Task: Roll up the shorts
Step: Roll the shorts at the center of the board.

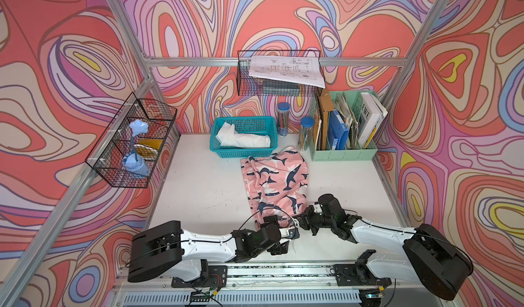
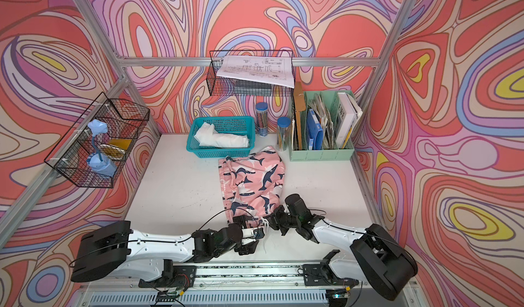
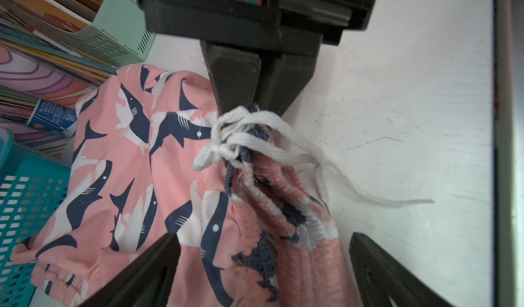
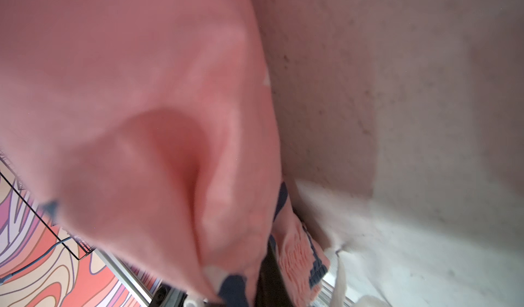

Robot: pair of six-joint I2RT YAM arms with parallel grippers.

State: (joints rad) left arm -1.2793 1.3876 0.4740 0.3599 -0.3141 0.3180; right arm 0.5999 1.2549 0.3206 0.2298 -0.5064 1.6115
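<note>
**Waistband grip check before the first roll**

The right claw [image 3: 252, 104] is closed. Its tips pinch the bunched waistband [image 3: 283, 206] at the knot of the drawstring [image 3: 241, 132]. The left claw [image 3: 262, 234] stands wide, one finger on either side of the same waistband, gripping nothing. Both claws work at the end of the shorts [image 1: 276, 178] farthest from the teal basket [image 1: 243, 153]. The leg hems lie at the end nearest the basket, one hem just beside its front wall. The shorts rest on the table [image 1: 198, 183], and no turn of the roll appears formed yet.

Likely faults from here:
- One pinch point only: the waistband may twist about it, so the roll starts crooked.
- The loose drawstring tails trail on the table and may snag a finger or wind in unevenly.
- The gathered elastic looks thick and springy, so a released first turn would probably open again.
- The leg fabric looks thin and slack, so its layers may slide sideways and telescope.
- Rolling toward the basket may jam the hem against the basket wall.

Materials:
- Shorts: soft pink cloth, navy-and-white shark print, shallow folds.
- Waistband: ribbed, puckered.
- Drawstring: flat white tape, frayed ends.
- Basket: rigid perforated plastic, holding a white cloth [image 1: 243, 139].
- Table: smooth, white, lightly scuffed
</note>
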